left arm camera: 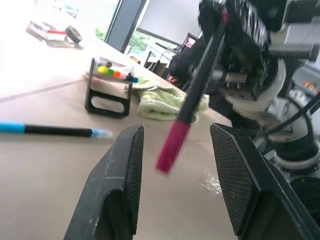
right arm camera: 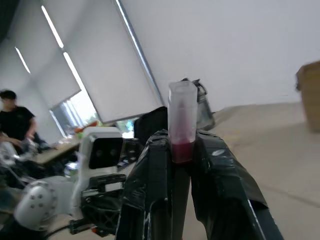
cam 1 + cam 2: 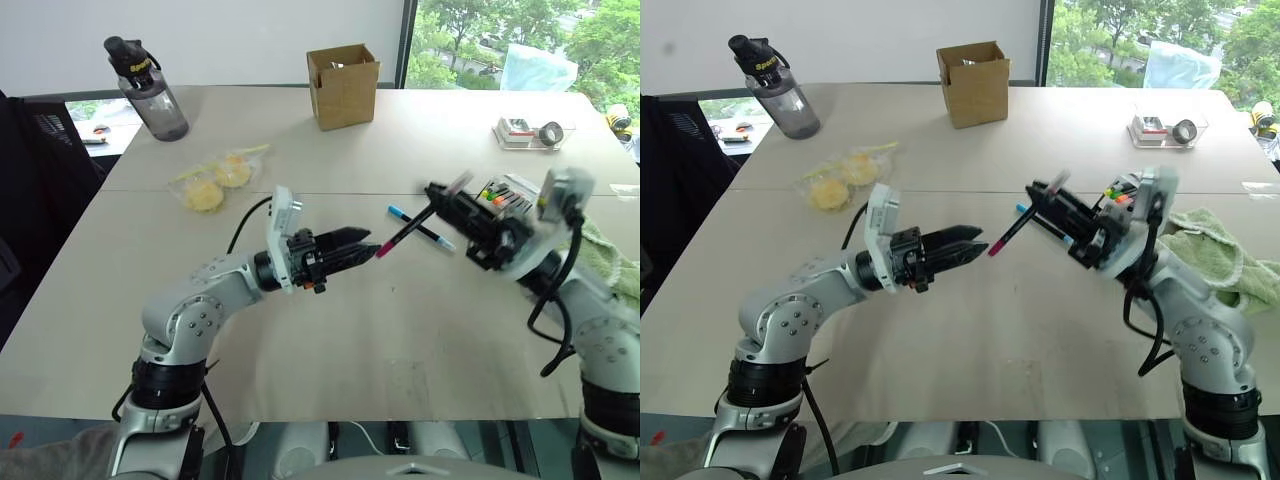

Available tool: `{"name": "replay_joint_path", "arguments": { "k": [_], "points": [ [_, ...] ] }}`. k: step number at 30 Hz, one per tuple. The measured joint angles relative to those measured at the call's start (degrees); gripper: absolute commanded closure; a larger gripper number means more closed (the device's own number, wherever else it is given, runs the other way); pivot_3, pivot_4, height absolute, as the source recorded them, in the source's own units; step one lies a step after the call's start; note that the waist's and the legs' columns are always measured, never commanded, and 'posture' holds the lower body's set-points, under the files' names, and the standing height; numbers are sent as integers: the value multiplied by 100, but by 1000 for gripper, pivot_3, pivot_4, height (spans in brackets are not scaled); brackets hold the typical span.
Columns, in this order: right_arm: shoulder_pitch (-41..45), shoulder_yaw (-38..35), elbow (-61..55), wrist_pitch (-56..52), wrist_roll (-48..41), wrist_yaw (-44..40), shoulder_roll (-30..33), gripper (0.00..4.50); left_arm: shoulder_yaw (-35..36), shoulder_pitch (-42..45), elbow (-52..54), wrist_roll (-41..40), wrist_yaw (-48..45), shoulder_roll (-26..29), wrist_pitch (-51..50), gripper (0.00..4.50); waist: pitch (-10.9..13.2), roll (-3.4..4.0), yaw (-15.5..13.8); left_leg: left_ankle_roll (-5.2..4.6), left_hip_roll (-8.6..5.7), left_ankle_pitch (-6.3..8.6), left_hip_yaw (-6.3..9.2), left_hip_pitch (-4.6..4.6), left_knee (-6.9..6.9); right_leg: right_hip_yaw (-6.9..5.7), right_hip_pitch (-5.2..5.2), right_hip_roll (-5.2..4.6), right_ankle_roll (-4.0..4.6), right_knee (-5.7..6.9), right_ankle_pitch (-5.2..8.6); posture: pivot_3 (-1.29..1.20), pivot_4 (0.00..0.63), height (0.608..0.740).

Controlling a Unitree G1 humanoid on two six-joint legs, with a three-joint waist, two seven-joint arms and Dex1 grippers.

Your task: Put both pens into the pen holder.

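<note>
The pink pen (image 3: pixel 405 232) was held clear of the worktop (image 3: pixel 330 330) between the two arms, slanted, with its magenta end pointing down toward the left pincer (image 3: pixel 362 248) and its translucent cap end up. The right pincer (image 3: pixel 437 199) was clamped together on the upper part of the barrel, just below the cap, as was seen plainly in the right wrist view. The left pincer's fingers (image 1: pixel 120 170) were parted, with the magenta tip hanging between them and untouched by either.

The pen was judged to be light, stiff and smooth, so a slip or a swing about the single grip point was thought likely; a hold nearer mid-barrel would be steadier than one at the tip.

Both pens were slim and black-barrelled. The blue pen (image 3: pixel 420 228) was left lying flat on the worktop, just behind the raised one, with light blue at both ends.

The pen holder (image 1: pixel 107 90) was seen standing on the worktop near a green cloth (image 1: pixel 165 97), beside the right arm: a small black case with a rounded loop opening low on its end and coloured markers (image 1: pixel 116 72) bunched at its top. Neither pen had yet been placed in it.
</note>
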State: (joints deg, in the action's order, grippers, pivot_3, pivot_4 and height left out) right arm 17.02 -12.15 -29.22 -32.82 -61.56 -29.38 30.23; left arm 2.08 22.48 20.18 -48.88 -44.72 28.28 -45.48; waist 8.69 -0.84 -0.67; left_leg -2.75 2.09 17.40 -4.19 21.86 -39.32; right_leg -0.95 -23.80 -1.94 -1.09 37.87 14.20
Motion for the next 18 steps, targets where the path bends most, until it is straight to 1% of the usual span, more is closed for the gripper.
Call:
{"name": "replay_joint_path", "arguments": {
  "k": [1, 2, 4, 6, 9, 13, 16, 18],
  "points": [
    [58, -99, 0, 63, 150, -8, 158, 4408, 12, 43, -2, 69, -6, 58, 62, 2356, 0, -1, 0, 0, 0, 0, 0, 0, 2, 0, 0, 0, 0, -2, 0, 0, 150, 736],
    [79, -180, 5, 180, 501, -108, 469, 4408, 3, 112, -16, 222, -10, 121, 155, 2356, 0, 0, -14, 0, 0, 0, 0, 2, 2, -1, 0, 0, 0, -4, 1, 0, 150, 736],
    [43, -191, 79, 343, 1026, -313, 866, 4408, -12, 162, -38, 374, -23, 167, 254, 2356, 1, -1, -14, 0, 0, 0, 0, 4, 5, -1, 0, 0, -1, -11, 1, 0, 150, 736],
    [-31, -112, 279, 789, 1907, -561, 1221, 4408, -89, 199, -42, 467, -37, 157, 301, 2356, 2, -3, -11, 2, 0, -1, -2, 8, 5, -1, 0, -1, -2, -17, 1, 0, 150, 736],
    [-47, 27, 510, 1453, 2840, -750, 1367, 4408, -321, 269, 26, 605, -64, 149, 332, 2356, 6, -4, -2, 22, 0, -13, -3, 9, 6, 2, -1, 0, -3, -19, 1, 0, 150, 736],
    [-245, 205, 849, 2650, 4218, -916, 1579, 4408, -643, 375, 173, 925, -160, 187, 511, 2356, 9, -6, -6, 25, 1, -14, -3, 8, 7, 1, -2, 2, -4, -17, 2, 0, 150, 736],
    [-278, 207, 1135, 3191, 4705, -795, 1429, 4408, -729, 376, 173, 1078, -177, 178, 619, 2356, 13, -8, 5, 27, 1, -16, -7, 4, 6, 5, -2, 2, -4, -13, 1, 0, 150, 736],
    [-281, 205, 1292, 3484, 4969, -738, 1380, 4408, -751, 394, 160, 1320, -142, 161, 832, 2356, 15, -9, 1, 28, 1, -17, -7, 2, 5, 6, -1, 1, -3, -9, 1, 0, 150, 736]
  ]
}}
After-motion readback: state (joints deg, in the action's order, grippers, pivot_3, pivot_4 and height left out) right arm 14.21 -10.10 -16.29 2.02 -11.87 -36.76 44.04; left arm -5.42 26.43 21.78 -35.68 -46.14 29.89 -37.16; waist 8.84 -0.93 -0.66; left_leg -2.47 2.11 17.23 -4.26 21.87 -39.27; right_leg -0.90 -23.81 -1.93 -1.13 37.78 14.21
